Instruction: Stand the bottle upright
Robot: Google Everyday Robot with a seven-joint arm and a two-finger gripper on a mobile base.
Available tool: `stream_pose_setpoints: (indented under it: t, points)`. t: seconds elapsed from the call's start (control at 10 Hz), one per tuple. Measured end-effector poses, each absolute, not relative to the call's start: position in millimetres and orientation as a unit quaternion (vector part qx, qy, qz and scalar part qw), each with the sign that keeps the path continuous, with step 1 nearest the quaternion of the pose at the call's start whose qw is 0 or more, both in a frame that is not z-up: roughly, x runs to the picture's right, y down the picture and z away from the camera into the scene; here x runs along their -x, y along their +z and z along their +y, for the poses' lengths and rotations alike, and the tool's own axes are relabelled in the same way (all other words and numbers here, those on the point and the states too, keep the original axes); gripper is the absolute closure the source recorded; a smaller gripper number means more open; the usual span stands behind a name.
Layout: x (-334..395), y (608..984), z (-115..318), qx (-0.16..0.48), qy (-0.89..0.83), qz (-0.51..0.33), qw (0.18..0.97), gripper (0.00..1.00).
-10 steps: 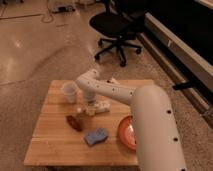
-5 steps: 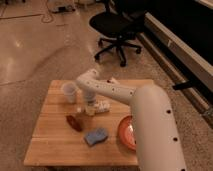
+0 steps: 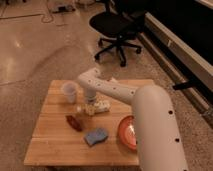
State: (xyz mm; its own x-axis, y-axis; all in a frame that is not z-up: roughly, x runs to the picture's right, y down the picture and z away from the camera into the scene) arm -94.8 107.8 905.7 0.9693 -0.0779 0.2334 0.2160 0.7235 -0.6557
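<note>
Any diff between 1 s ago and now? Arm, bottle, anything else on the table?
Only the gripper has changed: it has nearly closed. The gripper is low at the bottle near the middle of the table, same as before. The cup, brown item, blue sponge and orange bowl all sit where they were.
</note>
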Motion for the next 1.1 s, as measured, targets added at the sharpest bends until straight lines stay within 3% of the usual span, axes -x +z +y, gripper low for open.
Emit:
stream_pose_setpoints:
  t: [1.1]
  points:
    - [68, 851, 38, 0.316, -0.014, -0.238, 0.918, 1.00]
